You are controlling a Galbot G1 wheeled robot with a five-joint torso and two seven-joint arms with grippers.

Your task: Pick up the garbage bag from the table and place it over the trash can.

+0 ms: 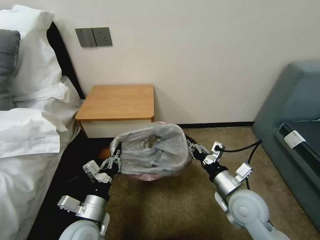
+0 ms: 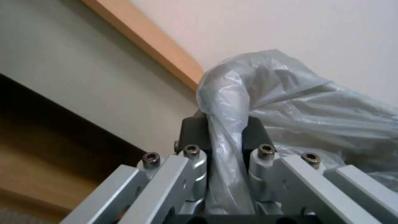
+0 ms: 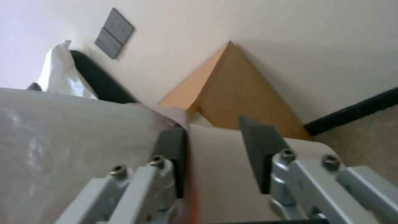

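The garbage bag (image 1: 151, 151) is spread open, mouth up, on the floor in front of the table (image 1: 116, 101), and it covers the trash can almost fully in the head view. My left gripper (image 1: 113, 160) is shut on a bunched fold of the garbage bag (image 2: 226, 102) at the bag's left edge. My right gripper (image 1: 192, 147) is at the bag's right edge and stands open. In the right wrist view the cream wall of the trash can (image 3: 215, 177) shows between the two pads (image 3: 172, 146), and the garbage bag (image 3: 74, 133) with its pinkish edge lies against the outer side of one pad.
A bed with white linen (image 1: 26, 140) runs along the left, close to my left arm. A grey-blue sofa (image 1: 293, 110) stands at the right. Black cables (image 1: 246, 148) loop from my right wrist. Brown carpet (image 1: 166, 206) lies open in front of the bin.
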